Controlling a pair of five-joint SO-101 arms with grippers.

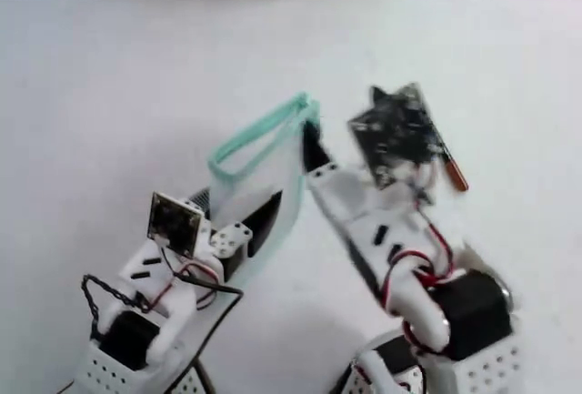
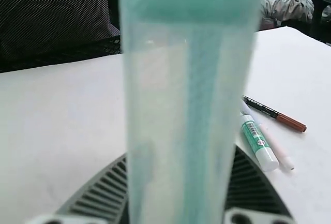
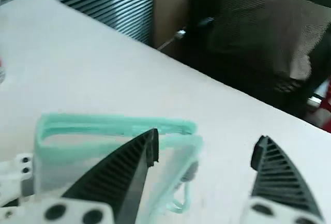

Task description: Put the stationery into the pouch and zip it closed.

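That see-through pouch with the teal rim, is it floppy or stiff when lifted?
Probably light and thin: the table shows through the pouch. Gripped at one end by the left gripper, it juts out without drooping, mouth open, so likely semi-stiff.

The pouch (image 1: 259,176) is soft, translucent plastic with a teal edge. The table (image 1: 109,75) looks matt white and smooth. The pens (image 2: 257,140) are glossy plastic.

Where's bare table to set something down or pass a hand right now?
Free: the wide stretch of table left of the pouch, and the far strip behind it. Crowded: centre, where the left gripper holds the pouch and the open right gripper sits near its mouth; stationery lies by the right arm.
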